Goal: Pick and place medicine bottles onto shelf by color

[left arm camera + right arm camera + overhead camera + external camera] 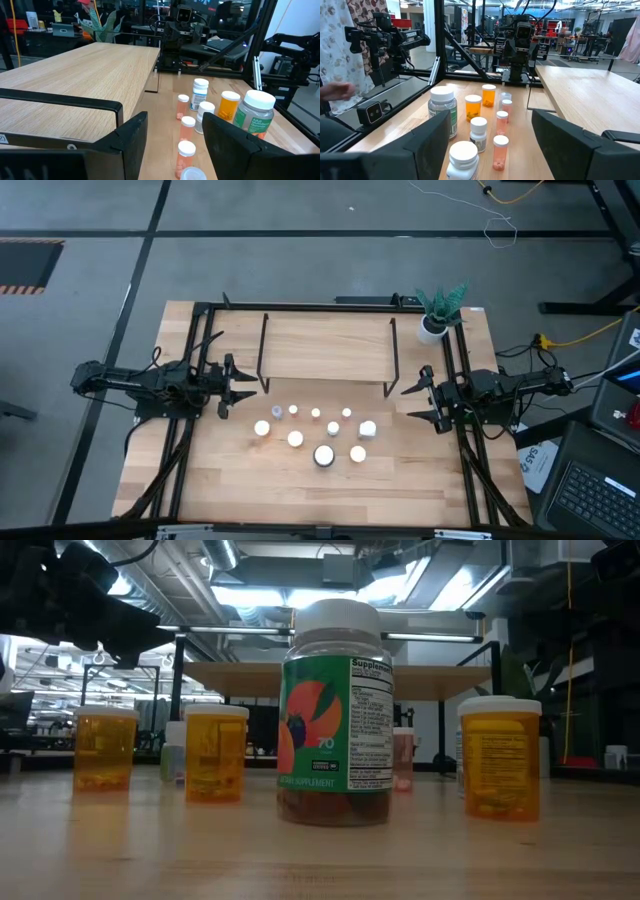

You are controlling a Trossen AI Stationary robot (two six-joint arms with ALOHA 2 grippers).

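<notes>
- Your left gripper (247, 389) hangs open near the table's (200, 480) left edge, just off the shelf's (325, 345) left front leg, holding nothing.
- Your right gripper (412, 402) is open too, near the right edge, beside the shelf's right front leg.
- The bottles (315, 435) stand between your two grippers, in front of the shelf and apart from both; none sits on the shelf.
- Nearest your left gripper is a small clear bottle; nearest your right is a white one (367, 428).
- The big jar (324, 456) stands toward the table's front edge; the low view shows its green label (335, 725).
- A potted plant (438, 313) sits at the table's back right corner.
</notes>
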